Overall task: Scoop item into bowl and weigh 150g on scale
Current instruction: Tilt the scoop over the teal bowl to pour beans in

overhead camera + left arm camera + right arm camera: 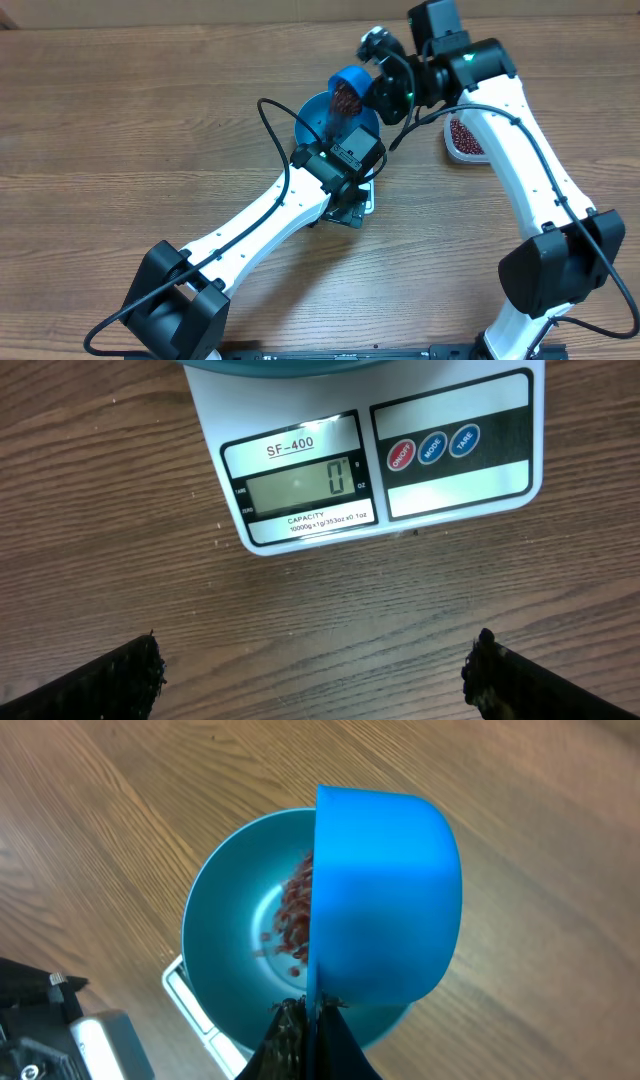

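Note:
The blue bowl (318,118) stands on the white scale (400,470), whose display reads 0. My right gripper (316,1008) is shut on the handle of a small blue scoop (385,890), which is tipped on its side over the bowl (225,920). Red-brown beans (295,915) spill from the scoop (348,93) into the bowl. My left gripper (315,675) hangs open over bare table just in front of the scale, with nothing between its fingers (130,678).
A clear tub (464,140) of beans sits to the right of the bowl, beside the right arm. The left arm (270,215) reaches diagonally from the near left up to the scale. Bare wood shows to the left and far right.

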Controlling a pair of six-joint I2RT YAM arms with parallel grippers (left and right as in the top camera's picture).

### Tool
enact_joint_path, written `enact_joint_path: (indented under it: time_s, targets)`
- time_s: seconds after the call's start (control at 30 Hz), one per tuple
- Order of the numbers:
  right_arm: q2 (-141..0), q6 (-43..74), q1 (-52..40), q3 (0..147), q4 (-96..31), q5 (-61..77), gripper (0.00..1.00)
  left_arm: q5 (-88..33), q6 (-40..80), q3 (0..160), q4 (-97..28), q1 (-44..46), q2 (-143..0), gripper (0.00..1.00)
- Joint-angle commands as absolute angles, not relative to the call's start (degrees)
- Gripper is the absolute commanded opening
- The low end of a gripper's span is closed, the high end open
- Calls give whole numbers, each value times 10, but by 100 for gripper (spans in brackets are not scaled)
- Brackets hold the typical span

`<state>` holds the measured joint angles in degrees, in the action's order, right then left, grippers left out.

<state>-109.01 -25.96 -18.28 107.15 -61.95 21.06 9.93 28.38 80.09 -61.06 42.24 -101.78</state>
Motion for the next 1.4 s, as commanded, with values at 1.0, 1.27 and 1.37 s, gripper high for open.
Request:
enact_joint_path:
  time_s: [1.0, 1.27, 1.37]
  targets:
    - [-1066, -483, -228, 1090, -644, 131, 4, 109, 292, 798, -610, 420, -1002, 100]
    - [-1066, -481, -226, 1090, -643, 129, 4, 109, 292, 798, -610, 420, -1002, 100]
    - [-1066, -481, -226, 1090, -644, 129, 4, 109, 292, 798, -610, 420, -1002, 99]
